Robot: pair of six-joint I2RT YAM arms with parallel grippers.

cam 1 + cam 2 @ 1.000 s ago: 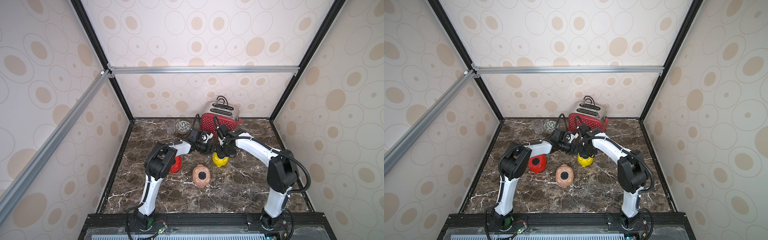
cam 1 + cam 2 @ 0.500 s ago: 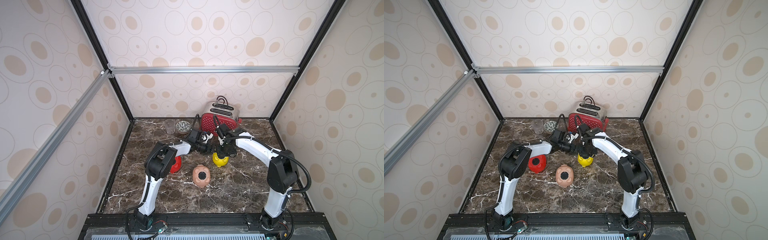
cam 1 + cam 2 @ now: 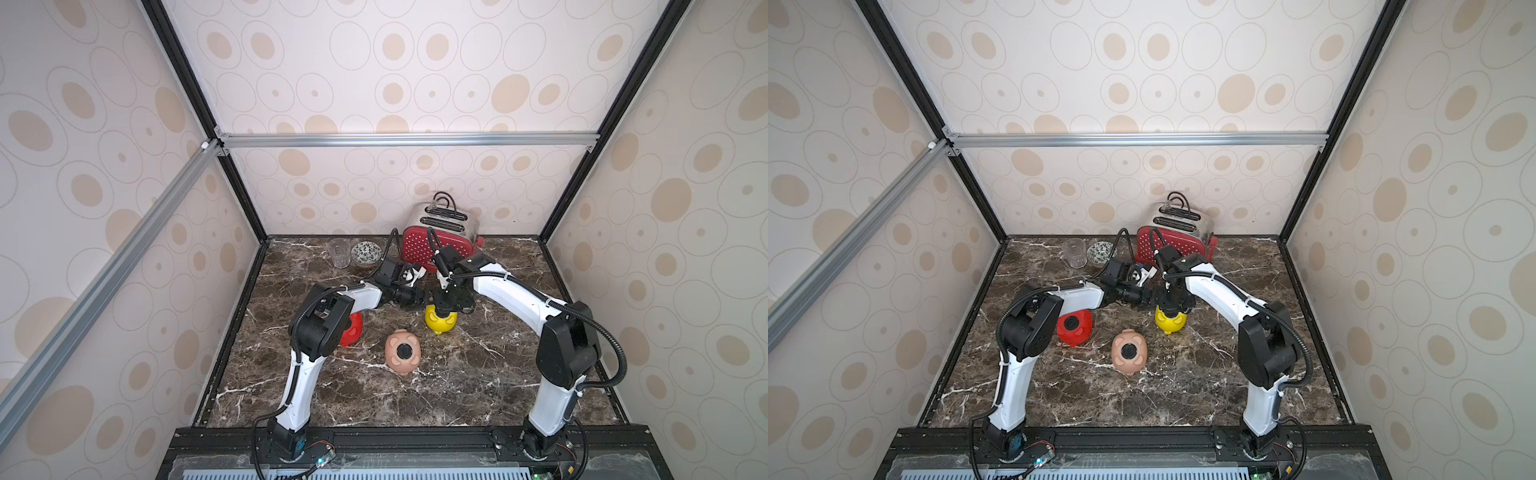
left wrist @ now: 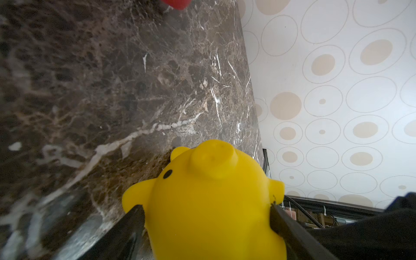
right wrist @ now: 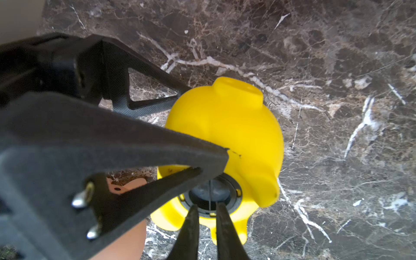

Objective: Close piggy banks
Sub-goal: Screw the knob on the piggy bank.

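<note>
We judge the step in hand to be seating the round black plug (image 5: 209,191) in the belly hole of the yellow rounded plastic piggy bank (image 3: 439,322). The bank lies belly-up near the middle of the dark marble tabletop (image 3: 457,395), in front of the red dotted toaster (image 3: 440,247). Done well, the left gripper (image 4: 205,208), its jaws clamped on the pig's flanks, stops any rolling while we press squarely until the plug's rim sits flush. The right gripper (image 5: 208,206) points steeply down at the plug, jaws slightly apart. The left arm reaches in low from the side.

Red pig (image 3: 1077,329), pink pig (image 3: 1128,354) and yellow pig (image 3: 1170,323) lie belly-up.
</note>
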